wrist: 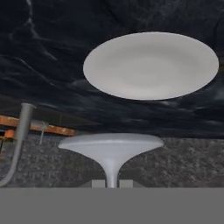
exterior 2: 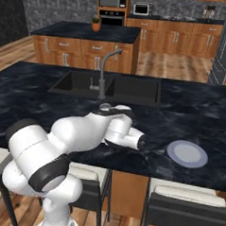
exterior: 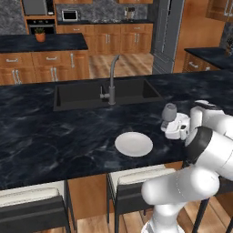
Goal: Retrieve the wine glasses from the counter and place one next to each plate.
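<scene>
Big black marble counter (exterior: 50, 136) stretches wide here, with the sunken sink (exterior: 86, 93) at its middle, basin looking bare from the left base view, and the curved faucet (exterior: 112, 79) standing at its near rim. Plenty of open worktop to the left of the sink and along the near edge, where stools (exterior: 32, 200) tuck underneath. The white plate (exterior: 134, 144) lies flat close to the near edge, nothing on it; in the right base view a bluish-grey plate (exterior 2: 187, 153) sits near the near edge too, also bare. The gripper (exterior: 175, 125) is clenched on a wine glass (exterior: 169, 112), held just right of the white plate, above the worktop. In the hand view the stem runs down between the fingertips, though the tips themselves are hard to make out.
</scene>
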Controlling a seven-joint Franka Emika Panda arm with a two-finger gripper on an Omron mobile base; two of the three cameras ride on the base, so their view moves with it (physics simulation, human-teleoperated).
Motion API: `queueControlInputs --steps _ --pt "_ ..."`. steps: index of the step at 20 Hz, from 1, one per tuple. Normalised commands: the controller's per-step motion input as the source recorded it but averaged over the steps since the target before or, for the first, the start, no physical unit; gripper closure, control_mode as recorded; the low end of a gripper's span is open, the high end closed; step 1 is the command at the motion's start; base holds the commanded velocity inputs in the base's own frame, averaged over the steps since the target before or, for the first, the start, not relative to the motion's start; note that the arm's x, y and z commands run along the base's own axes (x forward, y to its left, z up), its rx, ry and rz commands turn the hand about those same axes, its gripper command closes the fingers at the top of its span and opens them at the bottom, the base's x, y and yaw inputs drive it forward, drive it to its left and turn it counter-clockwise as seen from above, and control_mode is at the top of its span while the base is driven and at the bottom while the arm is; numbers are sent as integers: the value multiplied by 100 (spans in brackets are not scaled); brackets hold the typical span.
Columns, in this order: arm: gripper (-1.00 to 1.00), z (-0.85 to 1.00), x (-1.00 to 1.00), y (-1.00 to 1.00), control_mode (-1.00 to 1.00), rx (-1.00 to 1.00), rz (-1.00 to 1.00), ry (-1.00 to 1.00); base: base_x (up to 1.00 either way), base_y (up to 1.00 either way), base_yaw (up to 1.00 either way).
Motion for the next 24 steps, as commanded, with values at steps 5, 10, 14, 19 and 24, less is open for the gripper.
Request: queueControlInputs --steps 5,10,14,19,24 --pt "100 -25 2 -1 -100 -4 25 0 0 0 0" --pt "100 -23 0 0 -100 0 28 1 0 0 0" --pt "100 -20 0 0 -100 0 25 2 0 0 0" --pt "100 -28 16 0 -100 0 11 16 0 0 0" --pt "100 -31 17 0 -100 0 6 5 0 0 0"
